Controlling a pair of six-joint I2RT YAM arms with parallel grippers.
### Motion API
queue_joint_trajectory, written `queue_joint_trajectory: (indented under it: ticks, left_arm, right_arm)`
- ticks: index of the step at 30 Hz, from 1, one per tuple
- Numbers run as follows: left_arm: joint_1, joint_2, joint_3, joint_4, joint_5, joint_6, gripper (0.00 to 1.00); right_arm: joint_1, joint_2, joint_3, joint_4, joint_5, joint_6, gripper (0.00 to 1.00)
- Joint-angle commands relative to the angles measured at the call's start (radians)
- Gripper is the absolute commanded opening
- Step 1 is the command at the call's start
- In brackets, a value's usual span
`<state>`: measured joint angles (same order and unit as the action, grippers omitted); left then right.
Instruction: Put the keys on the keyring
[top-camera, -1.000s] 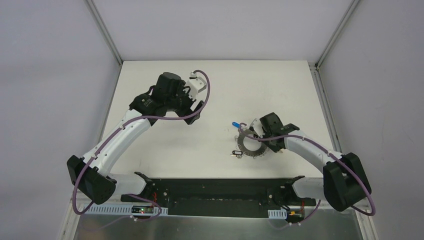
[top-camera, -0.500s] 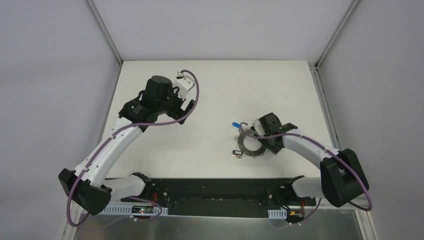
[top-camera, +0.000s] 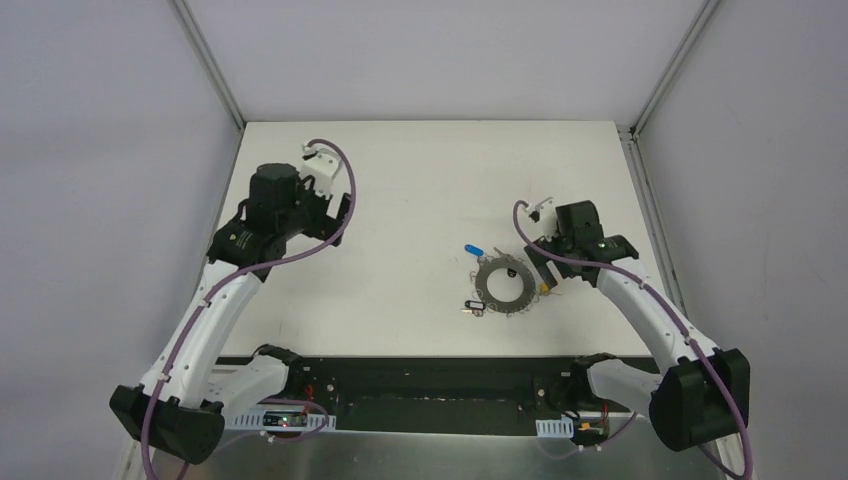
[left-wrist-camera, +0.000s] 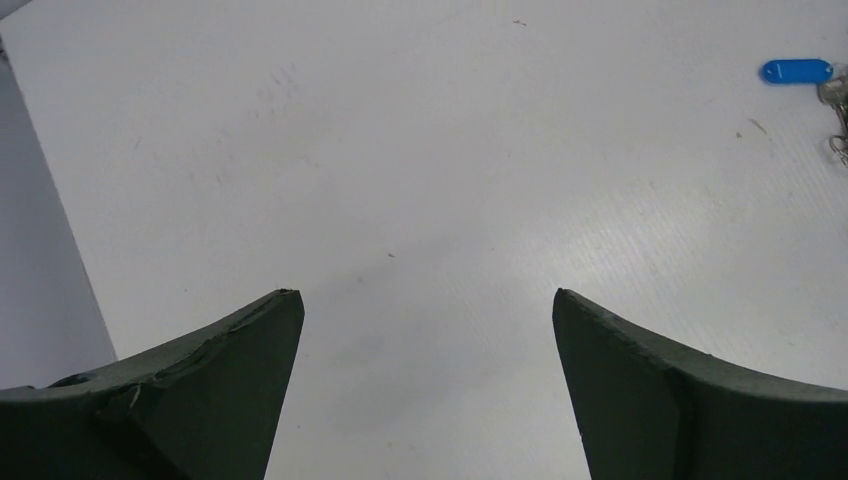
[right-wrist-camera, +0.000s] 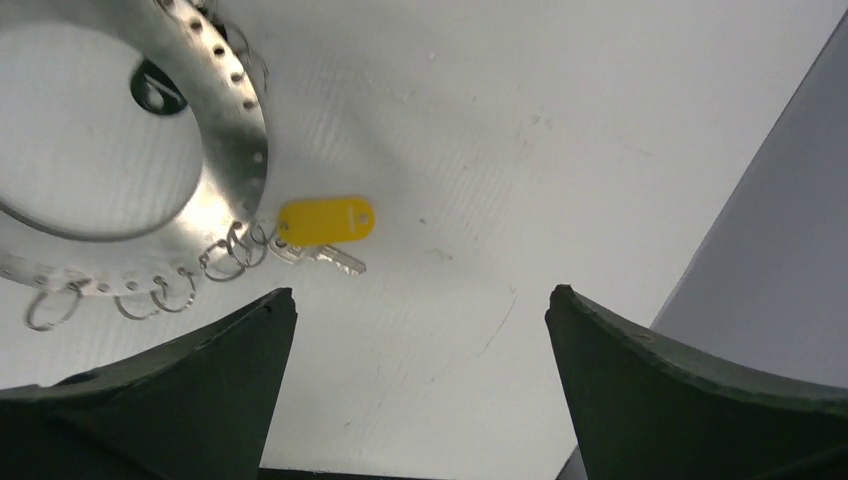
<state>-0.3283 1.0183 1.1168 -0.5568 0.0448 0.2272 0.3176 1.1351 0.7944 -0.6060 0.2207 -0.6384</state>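
Note:
The grey metal keyring (top-camera: 503, 284) lies flat on the white table, right of centre. A blue key (top-camera: 471, 250) sits at its upper left rim and a black key (top-camera: 472, 306) at its lower left. In the right wrist view the keyring (right-wrist-camera: 225, 110) fills the upper left; a yellow key (right-wrist-camera: 325, 220) hangs from one of its rim loops, and a black key head (right-wrist-camera: 158, 88) shows in its hole. My right gripper (top-camera: 575, 258) (right-wrist-camera: 415, 292) is open just right of the ring, holding nothing. My left gripper (top-camera: 335, 208) (left-wrist-camera: 425, 295) is open over bare table at far left; the blue key (left-wrist-camera: 795, 71) is distant.
The white table (top-camera: 420, 180) is fenced by grey walls with metal corner posts (top-camera: 640, 110). A wall stands close on the right in the right wrist view. The black arm-base bar (top-camera: 440, 380) runs along the near edge.
My right gripper has opened and drawn back to the right, off the keyring. The left arm has swung left and away from the middle, its jaws open.

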Motion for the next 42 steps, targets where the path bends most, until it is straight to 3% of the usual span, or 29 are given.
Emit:
queue_joint_trajectory:
  ticks: [1, 6, 13, 21, 28, 42]
  left_arm:
    - [0.092, -0.099, -0.077, 0.094, 0.031, -0.09, 0.99]
    - [0.152, -0.212, -0.222, 0.196, 0.042, -0.093, 0.99]
    - [0.233, -0.341, -0.387, 0.33, 0.101, -0.118, 0.99]
    - [0.275, -0.397, -0.407, 0.298, 0.211, -0.188, 0.99]
    - [0.275, -0.489, -0.513, 0.402, 0.245, -0.22, 0.99]
    - [0.278, -0.501, -0.517, 0.372, 0.182, -0.159, 0.99]
  right_arm:
    - [-0.05, -0.066, 0.105, -0.012, -0.132, 0.105, 1.0]
    - [-0.077, -0.123, 0.119, 0.069, -0.256, 0.219, 1.0]
    - [-0.097, -0.188, 0.108, 0.169, -0.307, 0.342, 1.0]
    - [-0.11, -0.319, 0.006, 0.31, -0.257, 0.468, 1.0]
    - [-0.114, -0.402, -0.064, 0.356, -0.325, 0.478, 1.0]
    - [-0.121, -0.564, -0.169, 0.437, -0.297, 0.482, 1.0]
